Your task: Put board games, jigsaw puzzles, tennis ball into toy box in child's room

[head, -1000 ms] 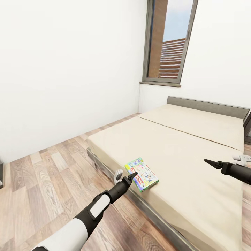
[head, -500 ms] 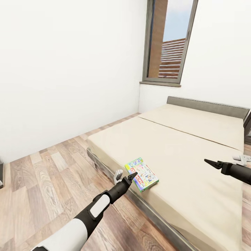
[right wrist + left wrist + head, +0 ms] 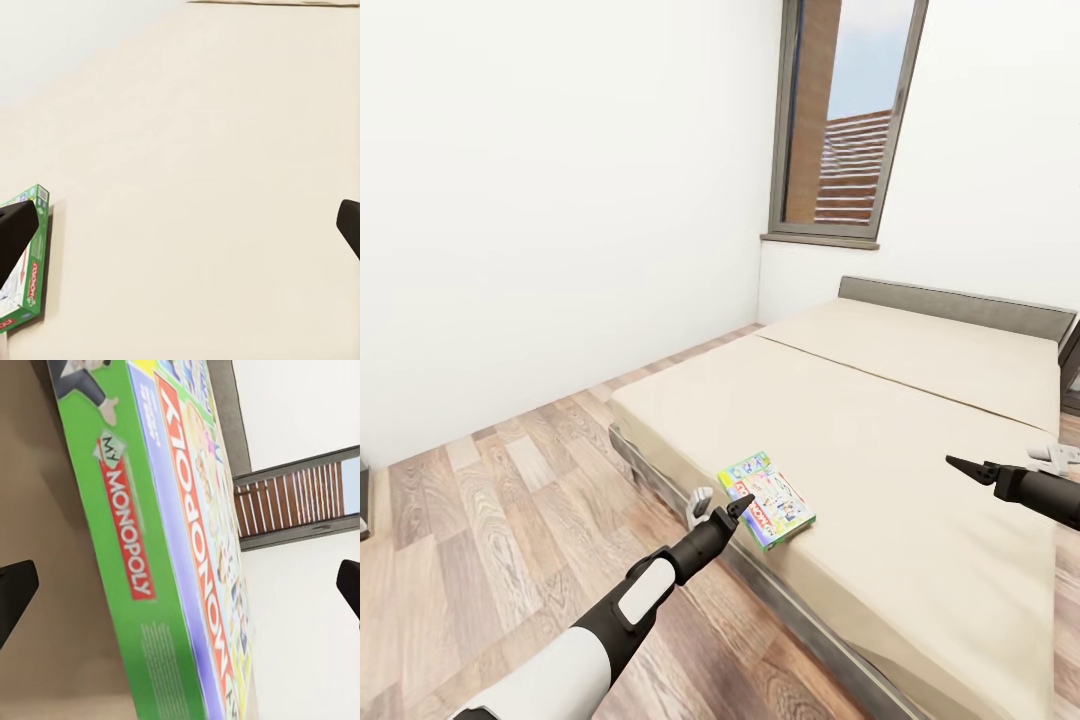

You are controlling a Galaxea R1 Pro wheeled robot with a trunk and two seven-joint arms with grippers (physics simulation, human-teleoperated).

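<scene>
One board game, a green-edged Monopoly box [image 3: 767, 498], lies flat on the beige bed [image 3: 900, 420] near the mattress's front left edge. My left gripper [image 3: 732, 506] hovers at that edge, just short of the box's near corner. In the left wrist view the box's green side [image 3: 142, 585] is very close, with the open gripper [image 3: 180, 585] spread wide on either side and not touching it. My right gripper [image 3: 968, 467] is open above the bare mattress, well to the right of the box. The right wrist view has a corner of the box [image 3: 26, 270] beside one fingertip [image 3: 15, 229].
The bed's grey headboard [image 3: 955, 305] stands against the far white wall under a tall dark-framed window [image 3: 845, 120]. Wood-plank floor [image 3: 490, 520] runs along the left of the bed. A dark door frame [image 3: 1072, 370] touches the right edge of the view.
</scene>
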